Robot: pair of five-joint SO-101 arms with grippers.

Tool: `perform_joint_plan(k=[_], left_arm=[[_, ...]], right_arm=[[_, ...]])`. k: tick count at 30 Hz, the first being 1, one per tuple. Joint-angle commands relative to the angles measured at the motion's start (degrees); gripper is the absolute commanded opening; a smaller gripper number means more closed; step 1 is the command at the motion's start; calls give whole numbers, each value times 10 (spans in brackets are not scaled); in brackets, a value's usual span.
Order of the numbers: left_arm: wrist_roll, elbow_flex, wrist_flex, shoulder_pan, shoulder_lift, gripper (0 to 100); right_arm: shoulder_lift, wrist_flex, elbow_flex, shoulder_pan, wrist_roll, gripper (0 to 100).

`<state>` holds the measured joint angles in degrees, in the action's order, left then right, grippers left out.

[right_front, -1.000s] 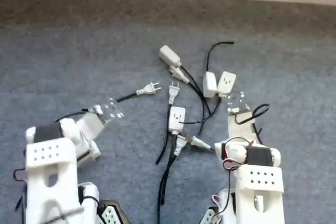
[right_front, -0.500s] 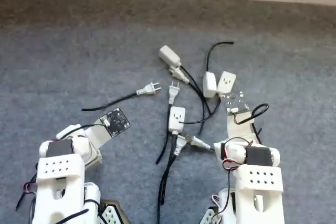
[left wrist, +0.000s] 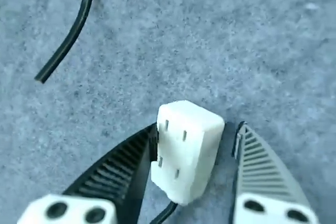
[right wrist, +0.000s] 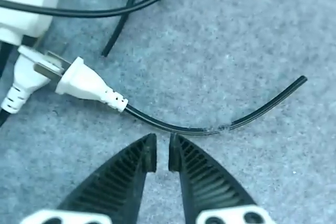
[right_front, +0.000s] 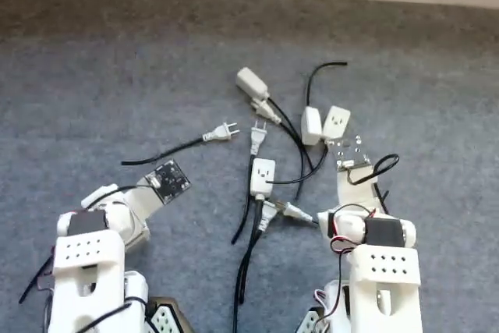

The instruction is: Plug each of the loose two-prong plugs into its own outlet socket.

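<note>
Fingers (left wrist: 118, 174) of the left gripper (left wrist: 196, 127) stood on both sides of a white outlet socket (left wrist: 186, 150). As far as I could judge they were still open around it: one finger was close to its side, the other had a thin line of shadow beside it. The socket was tilted, its slotted face turned toward the wrist camera, and it seemed to lie on the grey desk (left wrist: 252, 40). Near it on the desk lay the cut end of a black cord (left wrist: 63, 51).

The right gripper (right wrist: 163, 151) hung with its fingers (right wrist: 126, 182) almost together and holding nothing. It was just above the cord (right wrist: 210, 128) of a loose plug (right wrist: 86, 83), whose prongs lay just beside a second plug (right wrist: 18, 87).

For the step in hand, I think the socket should be held firm, with its slots turned toward the plug that will enter. The right fingers would need to open and take the plug by its white body, not by the cord, so that the prongs go in straight. A slanted approach may only twist the socket in the grip.

The wrist views gave the close details: the slots, the fingers, the prongs. The high view gave the layout instead: another loose plug (right_front: 224, 131) on the left arm's side, one socket (right_front: 263, 177) in the middle, a pair of sockets (right_front: 337, 120) near the right arm, and a far socket (right_front: 251, 81) that seemingly had a plug in it.
</note>
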<state>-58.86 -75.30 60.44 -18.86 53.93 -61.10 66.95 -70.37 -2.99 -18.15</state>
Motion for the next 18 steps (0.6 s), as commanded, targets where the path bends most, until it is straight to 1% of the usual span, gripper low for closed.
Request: perform_joint_plan(k=[1, 5, 11, 14, 16, 18], left_arm=[[-4, 72, 55, -19, 7, 238], [-4, 79, 60, -27, 1, 238], [-32, 5, 58, -25, 6, 238], [-44, -13, 56, -29, 6, 238], [-62, -11, 39, -51, 6, 238], [-76, -9, 1, -86, 6, 239]], right_arm=[[4, -6, 2, -3, 3, 63], [4, -6, 2, -3, 3, 63], [4, -6, 2, -3, 3, 63], [4, -6, 2, -3, 3, 63], [4, -5, 2, -3, 3, 63], [4, -5, 2, -3, 3, 63]])
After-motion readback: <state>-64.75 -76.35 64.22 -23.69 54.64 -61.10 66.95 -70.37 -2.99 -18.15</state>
